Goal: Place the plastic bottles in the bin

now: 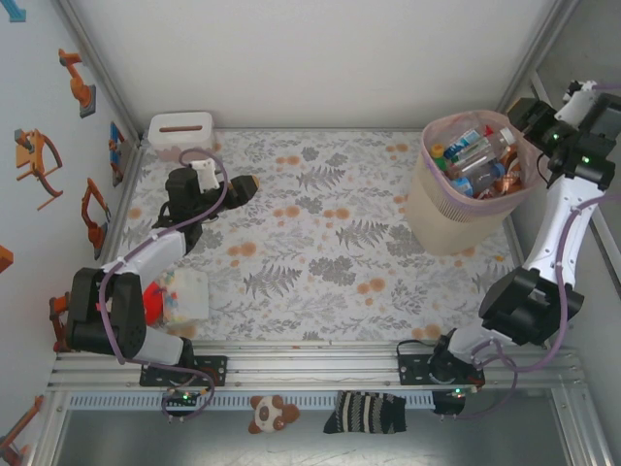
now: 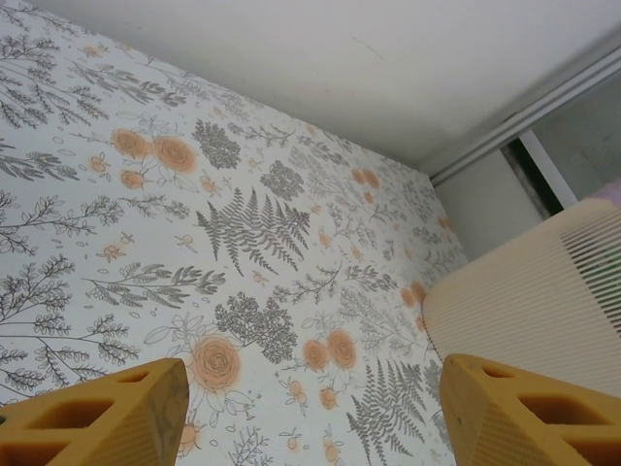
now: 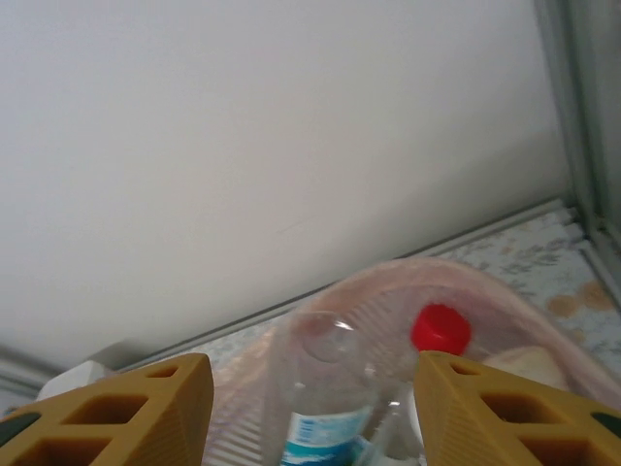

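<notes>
At the far right corner of the desk, the bin stands upright, its pink liner folded over the rim. The plastic bottles are heaped inside: clear ones with blue caps, others with red or orange labels. Over the bin's right rim reaches the right arm; the right jaws stand apart above the opening, clamped on nothing. From the right wrist, a clear bottle with a blue label and a red cap lie below, between the two fingers without touching them. Over the desk's left side, the left arm points towards the bin, the left jaws apart and empty. A white tissue box sits in the far left corner.
</notes>
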Tool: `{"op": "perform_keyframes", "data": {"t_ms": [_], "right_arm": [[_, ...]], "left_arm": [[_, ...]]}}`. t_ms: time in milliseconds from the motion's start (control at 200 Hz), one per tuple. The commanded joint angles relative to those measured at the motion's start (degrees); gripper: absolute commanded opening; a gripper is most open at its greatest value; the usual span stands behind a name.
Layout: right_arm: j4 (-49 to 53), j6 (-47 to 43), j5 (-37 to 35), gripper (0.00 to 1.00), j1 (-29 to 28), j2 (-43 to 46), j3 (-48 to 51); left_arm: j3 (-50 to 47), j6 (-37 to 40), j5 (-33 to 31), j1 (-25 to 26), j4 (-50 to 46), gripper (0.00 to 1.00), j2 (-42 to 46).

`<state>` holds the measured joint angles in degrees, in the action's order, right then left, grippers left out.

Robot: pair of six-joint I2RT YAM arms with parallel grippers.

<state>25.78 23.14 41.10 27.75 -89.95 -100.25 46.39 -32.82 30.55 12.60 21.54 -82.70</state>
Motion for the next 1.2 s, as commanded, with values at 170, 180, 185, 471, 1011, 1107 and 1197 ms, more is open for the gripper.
{"op": "perform_keyframes", "data": {"t_ms": [170, 180, 185, 471, 1011, 1107, 1197], "right_arm": [[3.9, -0.2, 13.6, 0.52, -8.3, -11.6, -11.1], [4.1, -0.2, 14.0, 0.52, -8.5, -12.1, -11.6], [4.3, -0.3, 14.1, 0.52, -8.6, -12.2, -11.8], [18.3, -7.8, 1.5, 0.46, -10.1, -18.4, -17.1], [18.8, -8.2, -4.6, 0.46, -8.1, -9.5, -15.9], [17.1, -6.9, -5.8, 0.45, -7.3, -5.1, -12.4], [16.2, -6.9, -8.3, 0.46, -6.9, -0.1, -7.6]], "left_arm": [[1.1, -0.3, 0.8, -0.3, 1.4, 0.68, -0.2], [1.1, -0.3, 0.8, -0.3, 1.4, 0.68, -0.3], [1.1, -0.2, 0.8, -0.3, 1.5, 0.68, -0.2], [1.0, 0.0, 0.5, -0.3, 0.8, 0.68, 0.5], [0.8, 0.1, 0.5, -0.3, 0.6, 0.68, 1.1], [0.9, 0.3, 0.5, -0.3, 0.8, 0.68, 0.9], [1.0, 0.7, 0.6, -0.3, 0.5, 0.68, 0.7]]}}
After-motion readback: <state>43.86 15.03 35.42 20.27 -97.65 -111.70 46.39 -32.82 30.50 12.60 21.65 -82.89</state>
